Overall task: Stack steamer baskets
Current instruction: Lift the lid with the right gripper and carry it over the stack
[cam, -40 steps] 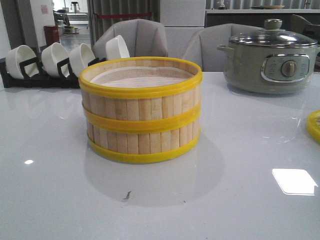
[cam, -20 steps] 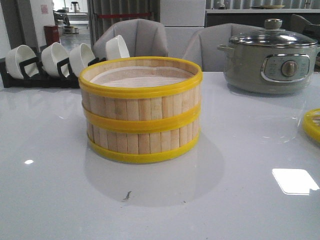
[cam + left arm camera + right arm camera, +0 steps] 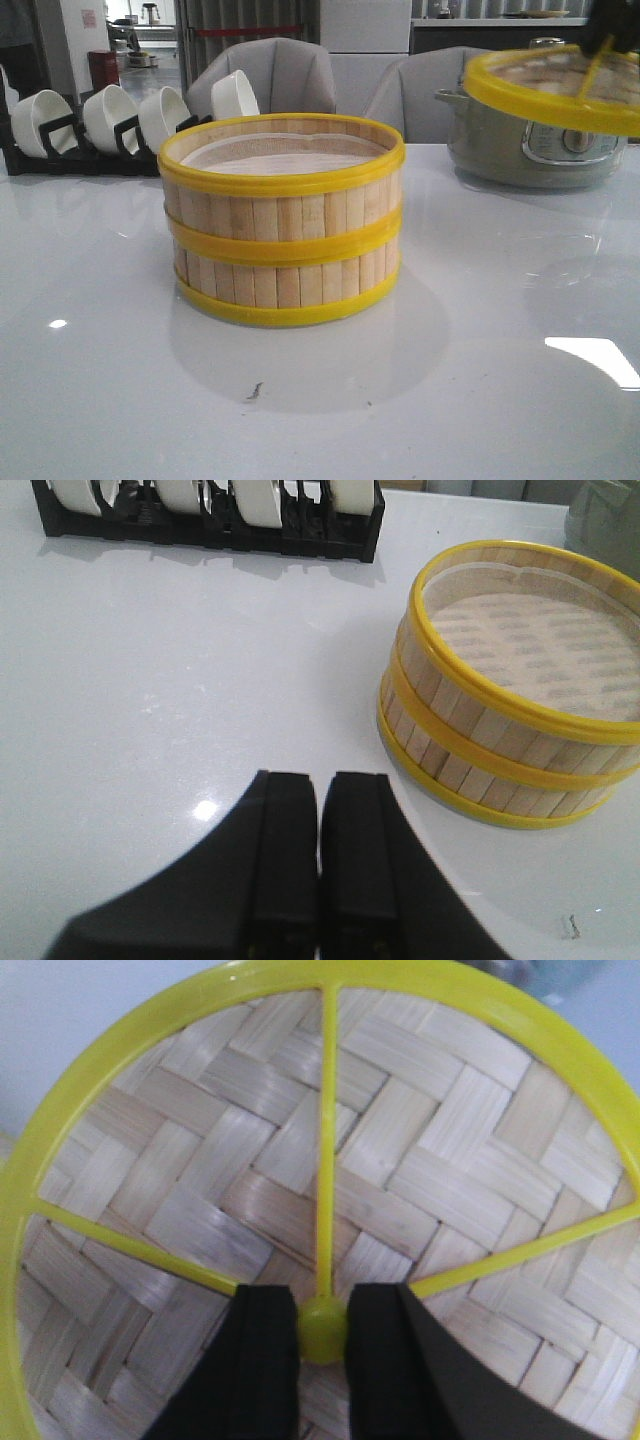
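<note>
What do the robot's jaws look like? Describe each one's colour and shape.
The left gripper has two matte black, blocky jaws with flat faces, flaring wider toward the base. The right gripper looks alike: black and squared. No cables or markings are visible on either.

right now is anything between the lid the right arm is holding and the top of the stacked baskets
Nothing visible. The lid hangs raised, gripped by the right gripper, and only bare table lies between it and the open-topped stacked baskets.
</note>
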You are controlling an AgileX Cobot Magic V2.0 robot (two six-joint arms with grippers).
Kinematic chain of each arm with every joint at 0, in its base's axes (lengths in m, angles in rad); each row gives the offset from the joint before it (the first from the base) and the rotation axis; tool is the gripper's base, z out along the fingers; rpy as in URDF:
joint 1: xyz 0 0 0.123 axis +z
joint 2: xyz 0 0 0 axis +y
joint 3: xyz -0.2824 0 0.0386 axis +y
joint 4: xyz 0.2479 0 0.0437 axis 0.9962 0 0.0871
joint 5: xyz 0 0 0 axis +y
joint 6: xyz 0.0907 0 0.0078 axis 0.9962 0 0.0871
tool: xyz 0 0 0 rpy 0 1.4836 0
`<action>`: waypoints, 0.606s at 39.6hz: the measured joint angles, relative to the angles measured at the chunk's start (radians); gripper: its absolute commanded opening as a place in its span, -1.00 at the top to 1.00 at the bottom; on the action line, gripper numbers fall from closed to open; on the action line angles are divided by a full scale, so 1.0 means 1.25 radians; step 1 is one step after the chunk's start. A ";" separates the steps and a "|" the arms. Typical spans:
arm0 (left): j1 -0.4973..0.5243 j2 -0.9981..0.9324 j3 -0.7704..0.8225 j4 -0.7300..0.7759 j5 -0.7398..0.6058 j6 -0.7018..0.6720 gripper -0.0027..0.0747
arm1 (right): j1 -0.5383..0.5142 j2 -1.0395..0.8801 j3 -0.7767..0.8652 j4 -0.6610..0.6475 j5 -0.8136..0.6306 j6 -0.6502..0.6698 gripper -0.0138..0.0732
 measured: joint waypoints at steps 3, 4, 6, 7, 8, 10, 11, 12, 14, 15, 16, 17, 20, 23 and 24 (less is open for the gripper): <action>0.000 0.000 0.000 0.000 0.000 0.000 0.71 | 0.074 0.010 -0.061 0.012 0.019 0.000 0.55; 0.000 0.000 0.000 0.000 0.000 0.000 0.71 | 0.100 0.016 -0.087 0.016 0.026 0.000 0.55; 0.000 0.000 0.000 0.000 0.000 0.000 0.71 | 0.144 0.027 -0.118 0.022 0.030 0.000 0.55; 0.000 0.000 0.000 0.000 0.000 0.000 0.71 | 0.163 0.036 -0.138 0.025 0.034 0.000 0.55; 0.000 0.000 0.000 0.000 0.000 0.000 0.71 | 0.188 0.044 -0.152 0.027 0.039 0.000 0.55; 0.000 0.000 0.000 0.000 0.000 0.000 0.71 | 0.229 0.069 -0.191 0.028 0.049 0.000 0.55; 0.000 0.000 0.000 0.000 0.000 0.000 0.71 | 0.246 0.080 -0.205 0.030 0.054 0.000 0.55; 0.000 0.000 0.000 0.000 0.000 0.000 0.71 | 0.268 0.095 -0.224 0.032 0.059 0.000 0.55; 0.000 0.000 0.000 0.000 0.000 0.000 0.71 | 0.303 0.125 -0.256 0.033 0.070 0.000 0.55; 0.000 0.000 0.000 0.000 0.000 0.000 0.71 | 0.316 0.138 -0.270 0.033 0.076 0.000 0.55; 0.000 0.000 0.000 0.000 0.000 0.000 0.71 | 0.332 0.151 -0.283 0.034 0.082 0.000 0.55; 0.000 0.000 0.000 0.000 0.000 0.000 0.71 | 0.344 0.169 -0.300 0.034 0.085 0.000 0.55; 0.000 0.000 0.000 0.000 0.000 0.000 0.71 | 0.378 0.216 -0.342 0.034 0.099 0.000 0.55; 0.000 0.000 0.000 0.000 0.000 0.000 0.71 | 0.401 0.253 -0.374 0.034 0.110 0.000 0.55; 0.000 0.000 0.000 0.000 0.000 0.000 0.71 | 0.406 0.265 -0.384 0.034 0.111 0.000 0.55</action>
